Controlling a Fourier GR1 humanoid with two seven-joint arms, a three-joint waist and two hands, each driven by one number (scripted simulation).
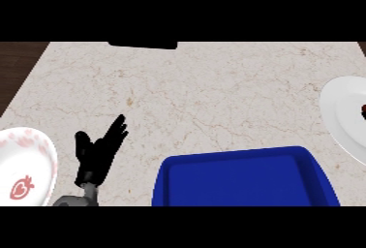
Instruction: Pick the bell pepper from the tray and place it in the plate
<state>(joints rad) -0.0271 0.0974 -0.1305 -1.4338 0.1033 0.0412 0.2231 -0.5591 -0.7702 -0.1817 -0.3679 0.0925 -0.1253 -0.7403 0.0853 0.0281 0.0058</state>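
Near the bench's [214,97] front edge, right of the middle, we see a blue tray [243,179] with a raised rim; the part of its floor that shows is bare, and its front runs out of view. At the bench's right edge lies a white plate [342,118], cut off by the frame, with a small dark thing [363,111] on it at the very border; we cannot tell whether that is the bell pepper. At the front left corner sits a second plate [28,164], white with red strawberry prints. Just right of it, between that plate and the tray, we find the left robot hand [97,152], fingers straight and close together but for the thumb, pointing toward the back, holding nothing. Along the back edge lies a black object [143,45].
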